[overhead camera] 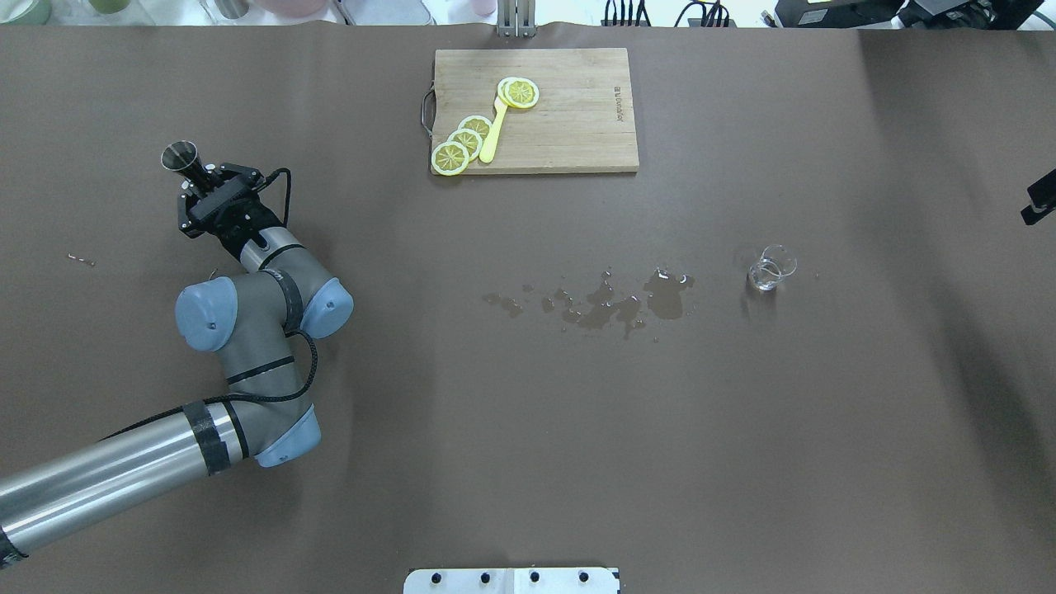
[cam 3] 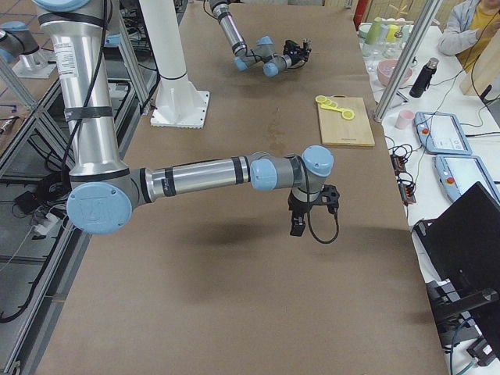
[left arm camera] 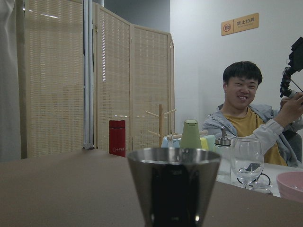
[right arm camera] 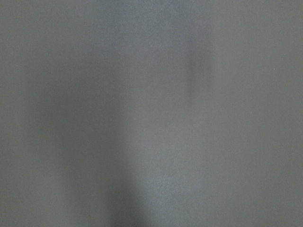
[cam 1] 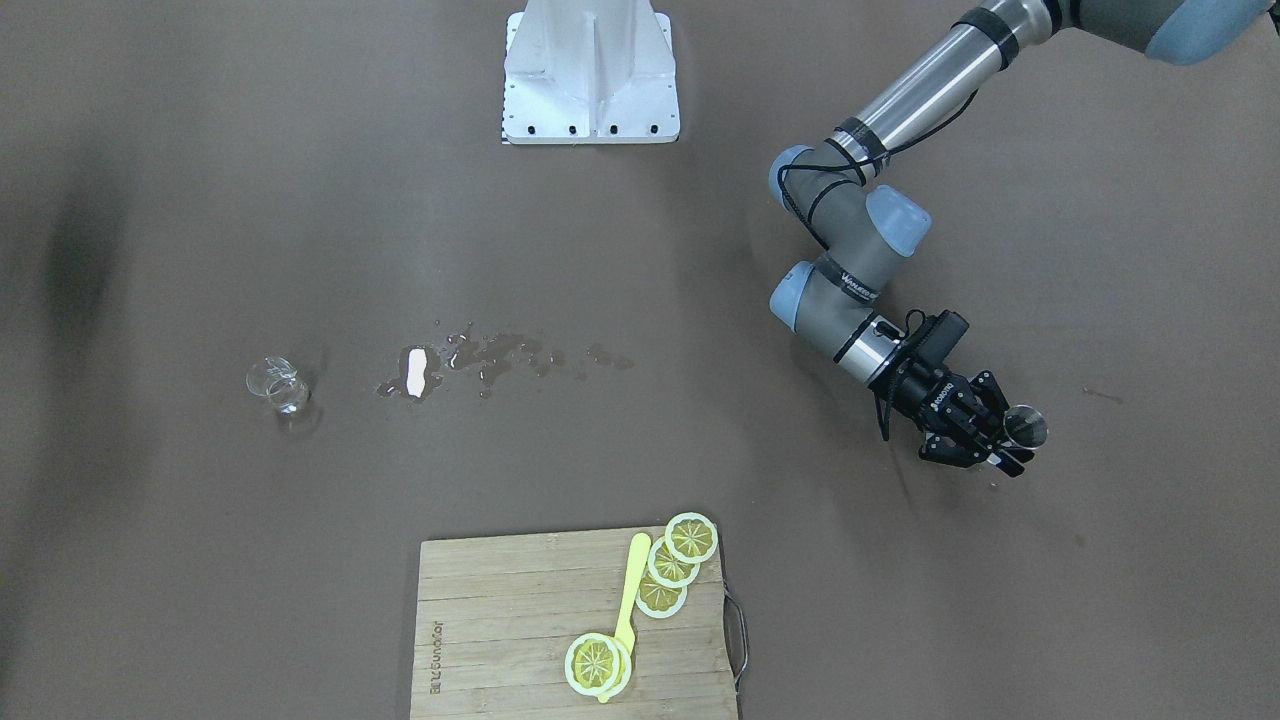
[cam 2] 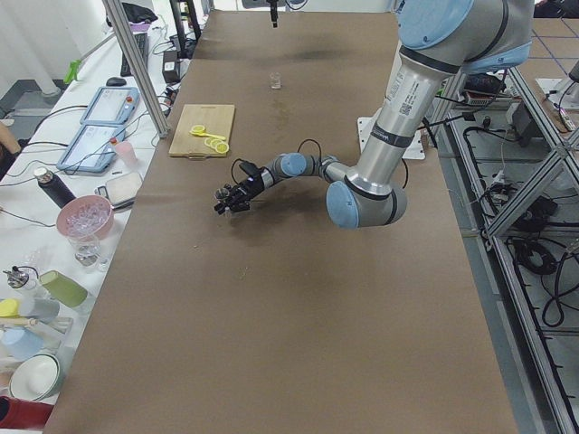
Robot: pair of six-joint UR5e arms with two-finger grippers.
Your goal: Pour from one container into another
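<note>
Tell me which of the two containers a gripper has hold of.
The metal jigger, held between the left gripper's fingers on the robot's left. The glass beaker stands alone beside the spill, with no gripper at it.

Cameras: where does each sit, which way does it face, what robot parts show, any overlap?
Front-facing: across table, facing base; left arm, left claw gripping jigger.
Overhead: above table, looking down; left arm.
Exterior left: table end; left arm near.
Exterior right: opposite end; right arm near, right claw.
Left wrist: level, jigger rim.
Right wrist: blurred surface.
Shared: cutting board, front-facing and overhead.
</note>
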